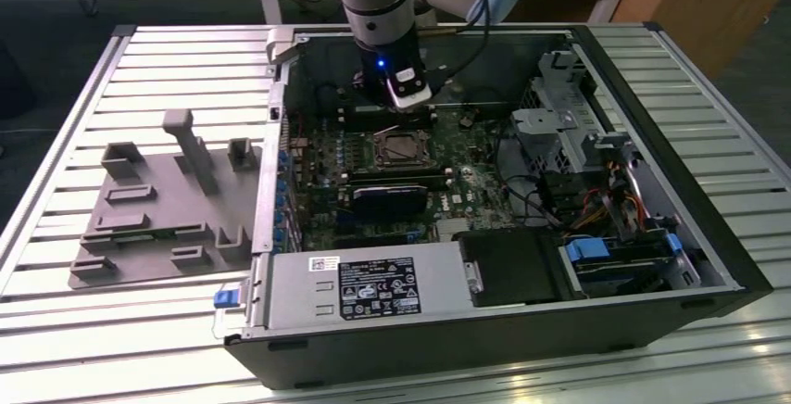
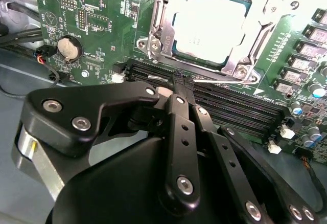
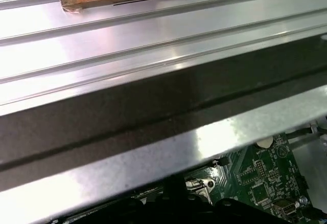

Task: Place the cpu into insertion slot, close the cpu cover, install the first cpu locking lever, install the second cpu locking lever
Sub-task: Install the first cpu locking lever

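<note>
An open computer case (image 1: 495,348) lies on its side on the slatted metal table (image 1: 124,348), and inside it we see the green motherboard (image 2: 102,9), a silver power supply (image 1: 358,288), a black fan card (image 1: 385,202) and drive bays with loose cables. The insertion slot (image 1: 399,149) sits near the middle of the board, and it holds the cpu (image 2: 209,24), lying flat with its silver-grey metal top facing up. The cpu cover (image 2: 158,37) is down around the chip, framing it on all sides. The tool (image 2: 178,83) hangs inside the case just beside the slot. Its black fingers (image 2: 176,132) are drawn together and grip nothing. In the second wrist view, the long black memory slots (image 2: 235,106) run under the fingertips, beside the slot. The chip is square, so we see no long axis, and its edges run parallel to the slot's metal surround. A grey fixture plate (image 1: 148,228) rests on the table toward the exterior view's left, right beside the case.
</note>
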Controlling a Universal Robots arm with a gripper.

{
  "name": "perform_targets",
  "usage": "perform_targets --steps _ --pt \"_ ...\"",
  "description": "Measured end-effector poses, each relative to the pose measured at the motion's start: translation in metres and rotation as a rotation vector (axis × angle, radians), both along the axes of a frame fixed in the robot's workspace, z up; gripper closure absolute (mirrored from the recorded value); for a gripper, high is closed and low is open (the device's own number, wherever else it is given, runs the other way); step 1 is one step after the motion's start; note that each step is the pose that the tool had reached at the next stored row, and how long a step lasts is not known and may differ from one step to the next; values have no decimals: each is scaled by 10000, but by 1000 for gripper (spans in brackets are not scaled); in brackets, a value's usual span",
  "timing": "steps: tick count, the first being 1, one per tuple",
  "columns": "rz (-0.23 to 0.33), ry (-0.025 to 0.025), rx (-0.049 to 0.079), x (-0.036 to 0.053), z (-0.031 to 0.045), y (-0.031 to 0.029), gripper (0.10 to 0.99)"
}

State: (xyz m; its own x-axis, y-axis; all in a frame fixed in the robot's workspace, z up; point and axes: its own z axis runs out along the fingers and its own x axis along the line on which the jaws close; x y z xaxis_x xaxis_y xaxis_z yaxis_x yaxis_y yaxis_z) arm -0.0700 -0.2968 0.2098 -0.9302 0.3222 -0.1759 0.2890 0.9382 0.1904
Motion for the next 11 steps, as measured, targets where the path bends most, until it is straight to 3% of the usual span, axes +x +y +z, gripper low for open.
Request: perform_targets --steps 11 --pt "-60 1 -250 14 -9 19 984"
